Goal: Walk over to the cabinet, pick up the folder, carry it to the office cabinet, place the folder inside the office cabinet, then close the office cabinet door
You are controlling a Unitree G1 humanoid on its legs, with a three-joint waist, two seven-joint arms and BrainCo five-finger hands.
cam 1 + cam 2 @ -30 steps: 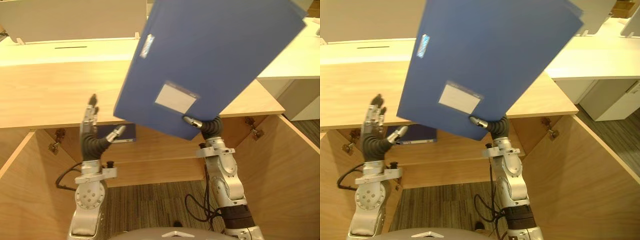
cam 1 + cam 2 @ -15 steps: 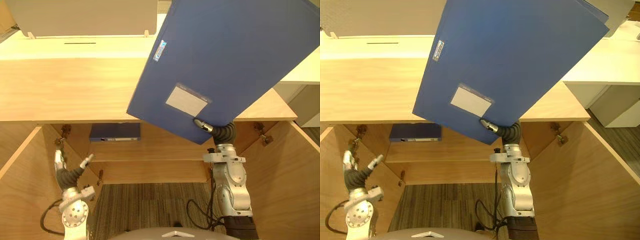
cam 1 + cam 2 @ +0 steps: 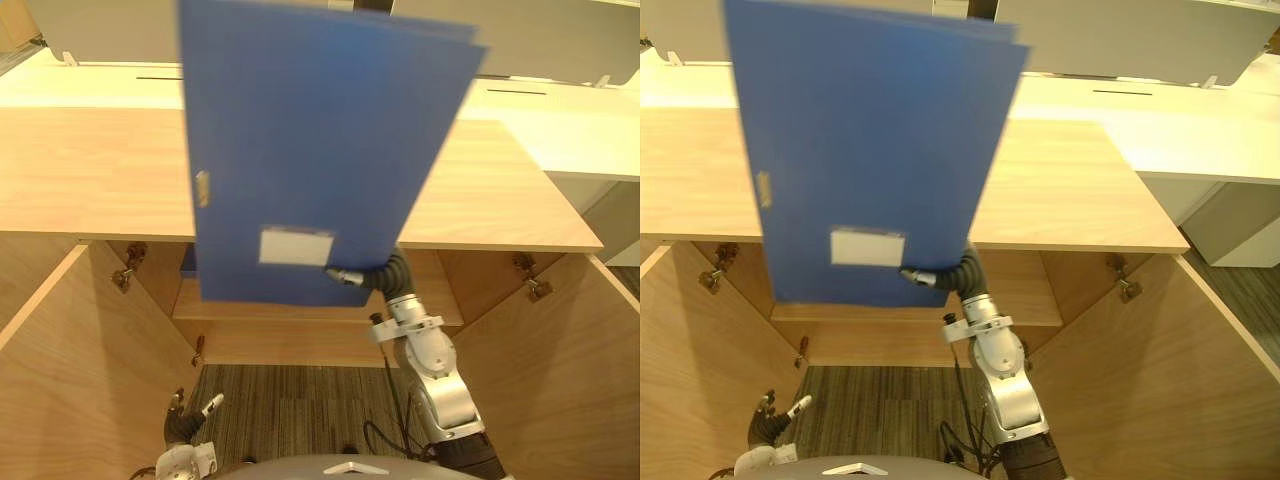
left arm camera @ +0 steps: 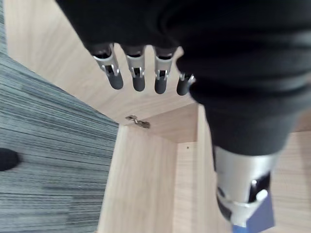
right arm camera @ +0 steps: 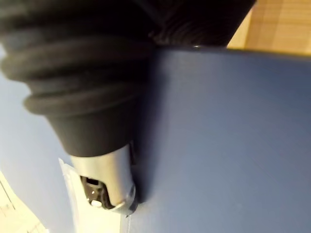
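Now the right hand pinches the blue folder above the open office cabinet; it should probably go inside next. The left hand hangs relaxed.

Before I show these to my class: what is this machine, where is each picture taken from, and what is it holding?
It is a humanoid robot with two arms and fingered hands. The two wide pictures come from a camera on its head, looking down; the two close ones from cameras on its wrists. Before it stands a wooden cabinet, doors open, over striped carpet. The right hand pinches a blue folder near its lower edge and holds it up in front of the cabinet. The left hand hangs low near the carpet, fingers straight, holding nothing.
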